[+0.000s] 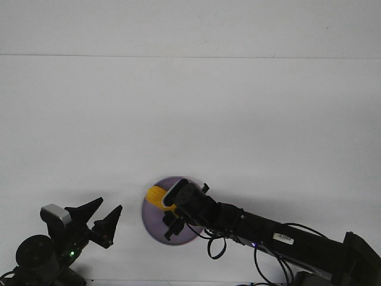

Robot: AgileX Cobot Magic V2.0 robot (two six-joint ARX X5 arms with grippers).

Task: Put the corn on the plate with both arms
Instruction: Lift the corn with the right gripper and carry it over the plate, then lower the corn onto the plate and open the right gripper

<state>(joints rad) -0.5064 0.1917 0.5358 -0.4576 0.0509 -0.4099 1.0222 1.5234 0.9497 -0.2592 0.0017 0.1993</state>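
Observation:
The lavender plate (156, 225) lies near the front of the white table, just left of centre. The yellow corn (156, 195) rests at or just above the plate's far left rim; only its left end shows. My right gripper (171, 219) reaches in from the lower right and sits over the plate, covering the rest of the corn. Its fingers are dark against the plate, and I cannot tell whether they clasp the corn. My left gripper (111, 204) is open and empty at the lower left, pointing up and right, a short way left of the plate.
The right arm (280, 238) with its cables lies low across the front right of the table. The left arm's base (41, 253) stands in the lower left corner. The white table top (190, 119) runs back to a wall edge.

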